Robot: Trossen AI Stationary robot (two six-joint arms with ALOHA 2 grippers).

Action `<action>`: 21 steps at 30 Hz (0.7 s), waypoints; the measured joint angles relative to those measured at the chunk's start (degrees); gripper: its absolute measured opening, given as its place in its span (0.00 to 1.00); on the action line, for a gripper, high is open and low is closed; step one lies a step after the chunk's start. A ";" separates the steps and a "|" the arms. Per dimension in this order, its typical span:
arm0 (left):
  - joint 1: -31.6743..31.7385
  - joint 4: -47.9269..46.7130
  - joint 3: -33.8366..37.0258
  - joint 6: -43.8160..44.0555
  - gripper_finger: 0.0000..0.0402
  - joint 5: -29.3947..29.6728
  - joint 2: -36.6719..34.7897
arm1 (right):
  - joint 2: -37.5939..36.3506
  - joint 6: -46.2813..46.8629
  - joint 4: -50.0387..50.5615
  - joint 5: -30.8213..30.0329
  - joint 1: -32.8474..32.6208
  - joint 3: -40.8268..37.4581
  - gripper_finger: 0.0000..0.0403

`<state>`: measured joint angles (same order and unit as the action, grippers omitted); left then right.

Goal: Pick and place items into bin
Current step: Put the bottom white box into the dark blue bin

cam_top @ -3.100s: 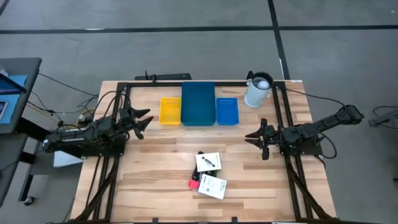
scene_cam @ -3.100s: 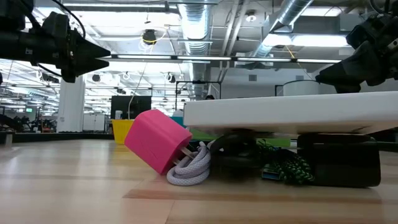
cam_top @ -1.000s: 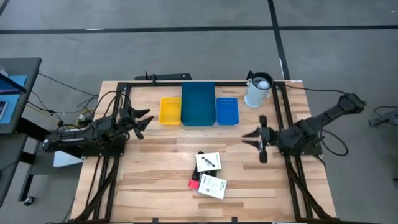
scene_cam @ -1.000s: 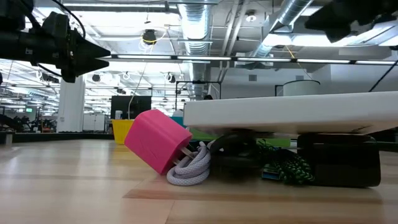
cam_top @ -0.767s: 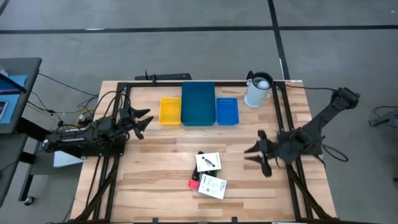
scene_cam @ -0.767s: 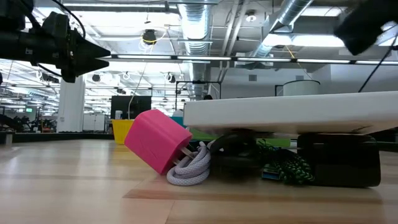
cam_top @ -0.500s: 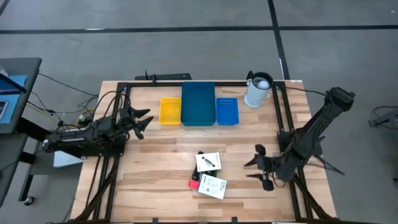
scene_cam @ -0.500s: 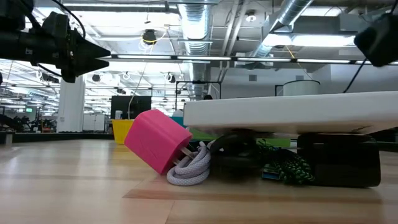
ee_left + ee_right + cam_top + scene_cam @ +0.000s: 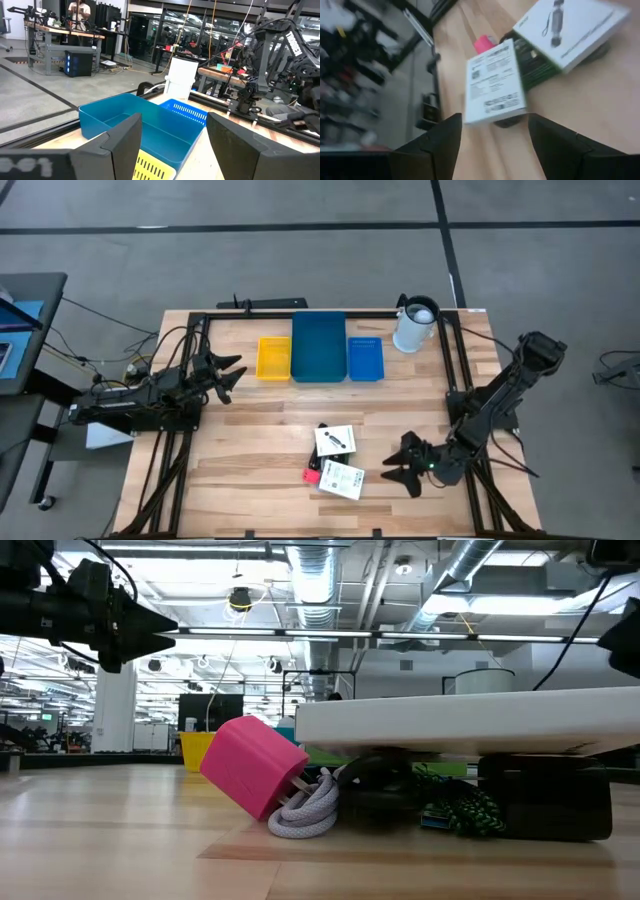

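Observation:
The items lie in a small pile near the table's front middle. Two white cards with black print rest on dark things. A pink piece is at the pile's left. The low view shows the pink piece tilted on a coiled white cord, a green-black cord and a black object under a card. My right gripper is open, just right of the pile and pointing at it. My left gripper is open at the left, well above the table.
Three bins stand side by side at the far middle: a yellow one, a larger dark blue one and a small blue basket. A white jug stands at the far right. Black frame rails run along both sides.
My right gripper has swung from the table's right middle toward the near edge, and it now sits beside the pile of items. It has rolled about its own line on the way. The items lie as before.

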<state>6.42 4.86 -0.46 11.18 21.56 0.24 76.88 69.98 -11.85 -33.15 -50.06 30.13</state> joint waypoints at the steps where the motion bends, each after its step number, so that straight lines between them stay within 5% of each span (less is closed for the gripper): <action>1: 0.00 -0.01 0.00 -0.02 0.53 0.00 -0.01 | 0.95 2.43 -1.62 0.02 0.00 0.00 0.56; 9: 0.00 -0.01 0.00 0.00 0.53 0.00 -0.01 | 12.41 19.08 -12.33 -1.16 -0.20 0.02 0.56; 21: 0.00 0.01 0.01 0.00 0.53 0.00 -0.01 | 21.94 21.75 -25.15 -1.36 1.77 0.02 0.56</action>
<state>6.42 4.86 -0.45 11.18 21.56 0.23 98.82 91.74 -37.00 -34.51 -48.30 30.15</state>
